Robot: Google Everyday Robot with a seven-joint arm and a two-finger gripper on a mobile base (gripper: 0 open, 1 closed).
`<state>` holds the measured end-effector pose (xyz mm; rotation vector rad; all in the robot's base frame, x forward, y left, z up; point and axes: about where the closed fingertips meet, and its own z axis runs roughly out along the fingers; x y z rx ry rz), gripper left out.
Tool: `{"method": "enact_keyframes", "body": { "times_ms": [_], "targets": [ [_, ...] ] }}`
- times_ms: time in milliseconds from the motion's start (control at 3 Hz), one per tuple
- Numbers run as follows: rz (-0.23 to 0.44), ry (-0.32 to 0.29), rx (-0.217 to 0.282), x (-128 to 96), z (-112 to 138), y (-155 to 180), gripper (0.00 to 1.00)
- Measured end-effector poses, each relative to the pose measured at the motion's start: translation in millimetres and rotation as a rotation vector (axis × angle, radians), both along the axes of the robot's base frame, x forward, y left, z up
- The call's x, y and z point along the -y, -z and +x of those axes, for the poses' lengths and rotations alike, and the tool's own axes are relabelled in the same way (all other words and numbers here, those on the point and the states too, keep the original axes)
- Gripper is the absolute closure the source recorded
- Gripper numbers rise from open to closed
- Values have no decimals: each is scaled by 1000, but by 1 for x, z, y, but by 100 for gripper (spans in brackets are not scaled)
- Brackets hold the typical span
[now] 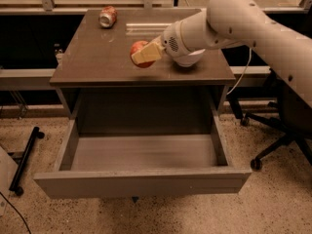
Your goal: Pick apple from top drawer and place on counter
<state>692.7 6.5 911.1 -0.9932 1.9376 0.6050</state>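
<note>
My gripper (pixel 141 55) is shut on the red apple (pixel 137 48) and holds it just above the counter (pixel 97 57), near its middle. One pale finger (pixel 146 53) covers the apple's right side. The top drawer (pixel 141 152) stands pulled wide open below the counter, and its grey inside holds nothing. The white arm (pixel 234 18) reaches in from the upper right.
A crushed red soda can (pixel 107 16) lies at the counter's back left. A white bowl (pixel 187 60) sits partly hidden behind my wrist. An office chair (pixel 278 126) stands to the right. A black bar (pixel 25 157) lies on the floor at left.
</note>
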Motion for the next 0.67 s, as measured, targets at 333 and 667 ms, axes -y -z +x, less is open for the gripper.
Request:
{"method": "enact_keyframes", "body": {
  "times_ms": [333,667],
  "targets": [
    [0,94,-37,-10,30,14,100],
    [-34,159,-69,-23,56,34,100]
  ]
}}
